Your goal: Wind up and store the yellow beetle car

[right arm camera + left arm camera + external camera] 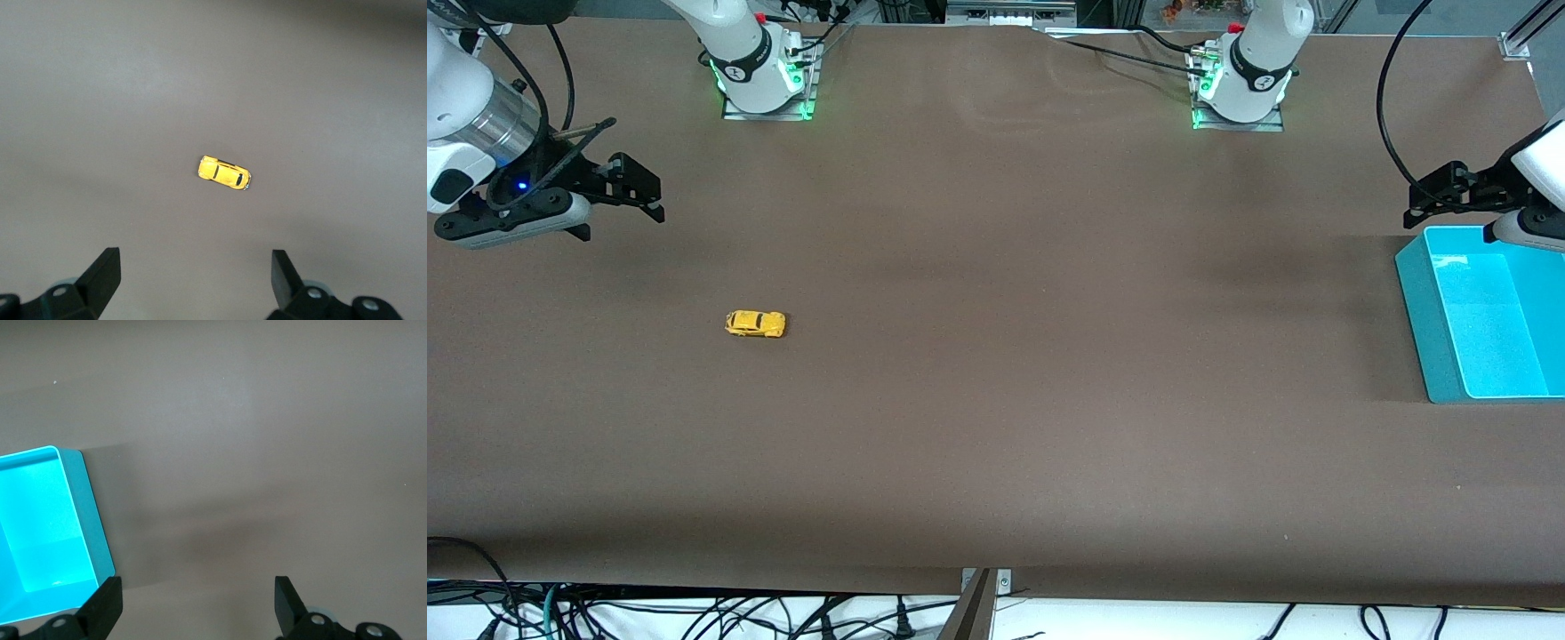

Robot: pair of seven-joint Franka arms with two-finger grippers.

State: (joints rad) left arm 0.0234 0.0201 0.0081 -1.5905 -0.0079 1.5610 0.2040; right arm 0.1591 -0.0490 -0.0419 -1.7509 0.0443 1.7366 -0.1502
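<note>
Nearest the front camera: bare brown tabletop (996, 462), then the yellow beetle car (755, 324), resting on its wheels toward the right arm's end, lengthwise along the table. Right gripper (195, 273) up in the air over the tabletop at that same end, fingers (105, 270) spread wide, nothing between them; only the black tips visible in the right wrist view, the rest cut off at the frame edge. Car (225, 173) seen there lying apart from those tips, roughly in line with the gap between them, untouched. Left gripper (198, 601) hanging over the tabletop at the left arm's end, just beside a turquoise bin (1432, 311), fingers (107, 603) likewise wide and holding nothing, again shown only at the tips. Bin cut off by the frame edge in both the front view and the left wrist view (93, 527), its visible inside bare. Car and bin well apart, at opposite ends of the tabletop. Wind-up detail on the car too small to make out.
</note>
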